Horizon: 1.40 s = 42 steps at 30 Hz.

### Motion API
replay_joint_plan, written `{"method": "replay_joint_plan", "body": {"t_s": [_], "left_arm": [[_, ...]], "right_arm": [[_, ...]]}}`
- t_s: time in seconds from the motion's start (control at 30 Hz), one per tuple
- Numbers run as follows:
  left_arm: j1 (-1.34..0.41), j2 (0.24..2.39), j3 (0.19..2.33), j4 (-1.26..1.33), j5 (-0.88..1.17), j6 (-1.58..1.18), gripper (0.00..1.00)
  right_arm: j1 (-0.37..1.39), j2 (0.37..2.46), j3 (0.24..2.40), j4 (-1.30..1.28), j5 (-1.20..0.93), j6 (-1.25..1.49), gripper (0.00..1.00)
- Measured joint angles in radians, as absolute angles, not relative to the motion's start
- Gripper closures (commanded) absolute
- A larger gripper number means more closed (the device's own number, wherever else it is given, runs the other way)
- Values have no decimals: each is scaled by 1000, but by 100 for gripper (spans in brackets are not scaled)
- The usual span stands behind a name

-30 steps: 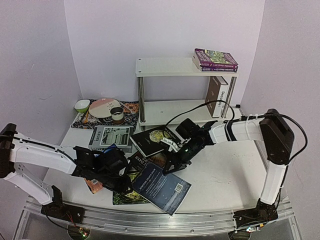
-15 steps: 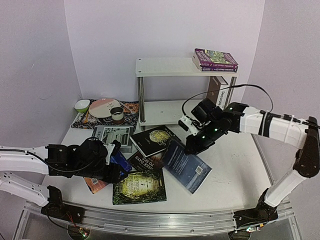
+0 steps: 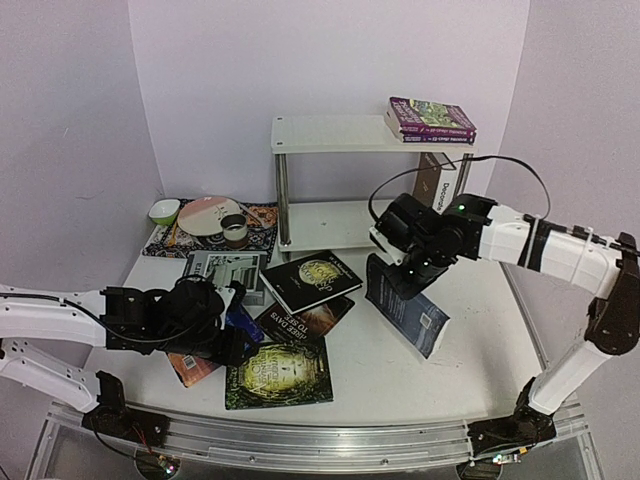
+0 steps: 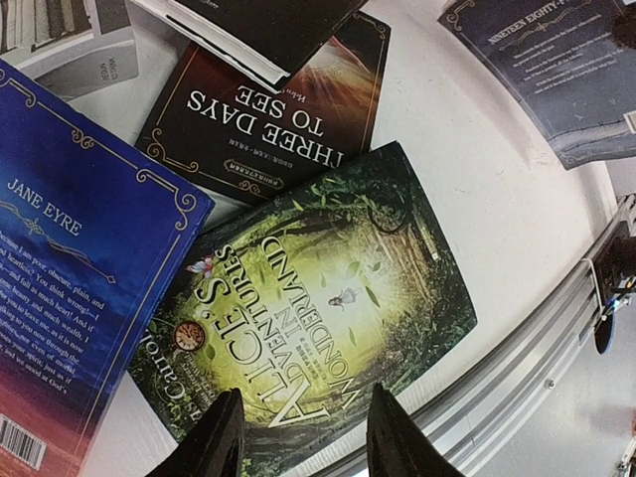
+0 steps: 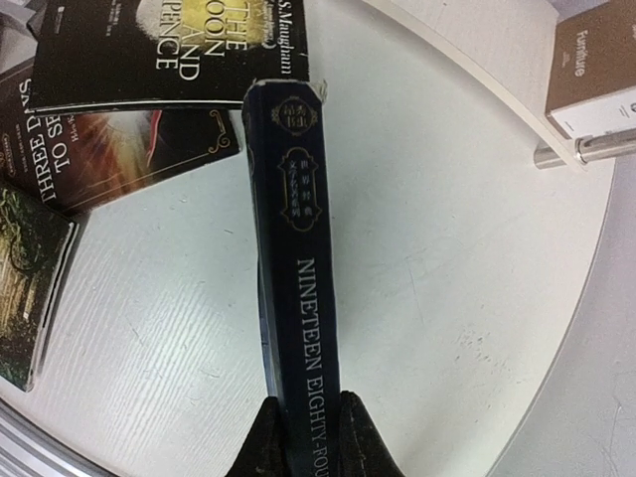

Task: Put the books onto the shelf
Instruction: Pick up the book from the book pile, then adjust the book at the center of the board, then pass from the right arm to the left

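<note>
The right gripper (image 5: 303, 437) pinches the dark blue book (image 5: 298, 229), its spine lettered NINETEEN EIGHTY-FOUR facing the camera, with the white table (image 5: 447, 298) behind; left of it lie a black book (image 5: 169, 50), a dark red book (image 5: 109, 149) and a green book (image 5: 25, 288), and to its upper right is the shelf (image 5: 467, 50) with a white-brown book (image 5: 596, 70).

White table (image 3: 480, 330). Back centre: shelf (image 3: 330, 132), two tiers, chrome legs standing on the tabletop. Top tier, right end: two purple paperbacks (image 3: 432, 118), stacked flat. Lower tier, right end: white-brown book (image 3: 437, 192), upright. Back left of table: patterned mat (image 3: 262, 215). Front left, a loose cluster lying flat: grey book (image 3: 225, 272); black book (image 3: 310, 280), one corner over Three Days to See (image 3: 305, 322); green book (image 3: 280, 375) nearest the front edge; blue-orange book (image 4: 70, 298) overlapping its left side.
</note>
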<state>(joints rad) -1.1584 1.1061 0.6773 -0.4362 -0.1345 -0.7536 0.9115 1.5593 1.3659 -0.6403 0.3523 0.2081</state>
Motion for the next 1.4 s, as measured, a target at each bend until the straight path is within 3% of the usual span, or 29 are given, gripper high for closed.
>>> {"method": "replay_joint_plan", "body": {"t_s": [0.13,0.43,0.7,0.97,1.2,1.4], "left_arm": [[-1158,1119,685,-436,-132,-757,57],[-1158,1120,685,-418,-124,-762,56],[-1158,1114,678,-416,-125,-779,55],[-1158,1116,673,-420,-125,-782,55],[-1158,1157,679,-424,-119,-774,54],[-1158,1166,706,-427,-108,-757,54]], "right_arm": [[948,1657,1430,-661,351,217,86],[971,1715,1440,-684,314,266,46],[970,1708,1417,-682,280,282,31],[970,1695,1398,-688,212,277,54],[970,1690,1390,-690,142,286,100],[970,1658,1387,-714,147,282,100]]}}
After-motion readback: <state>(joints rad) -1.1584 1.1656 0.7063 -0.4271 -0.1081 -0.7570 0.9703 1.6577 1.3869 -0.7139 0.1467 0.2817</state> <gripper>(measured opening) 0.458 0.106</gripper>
